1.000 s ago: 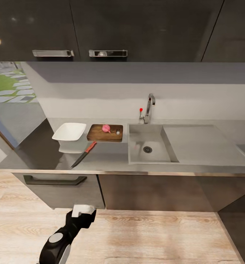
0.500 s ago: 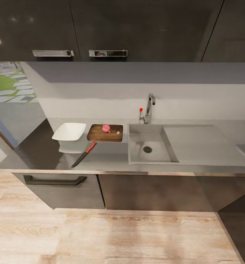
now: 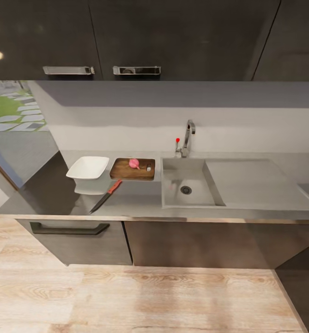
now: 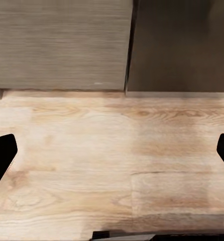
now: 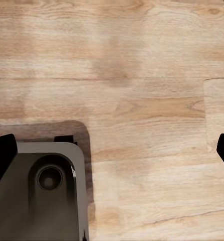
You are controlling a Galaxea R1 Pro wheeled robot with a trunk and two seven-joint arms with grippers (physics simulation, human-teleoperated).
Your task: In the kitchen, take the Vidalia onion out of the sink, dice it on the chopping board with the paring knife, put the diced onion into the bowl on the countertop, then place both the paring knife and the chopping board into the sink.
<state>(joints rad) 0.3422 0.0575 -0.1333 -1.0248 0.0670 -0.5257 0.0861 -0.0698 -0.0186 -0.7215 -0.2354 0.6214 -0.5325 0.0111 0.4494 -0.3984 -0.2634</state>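
— Both claws, left point(image 4: 112, 150) and right point(image 5: 112, 150)?
— Spread wide, empty, over floor.
— Onion point(image 3: 134, 163)?
— On board point(image 3: 132, 169), desk point(image 3: 140, 199); knife point(image 3: 105, 196), bowl point(image 3: 88, 168) beside; sink point(image 3: 187, 185) right.

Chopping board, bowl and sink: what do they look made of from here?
The chopping board looks like dark brown wood with faint grain. The bowl looks like white glazed ceramic, though plain plastic is possible. The sink looks like brushed stainless steel, matt grey with soft reflections.
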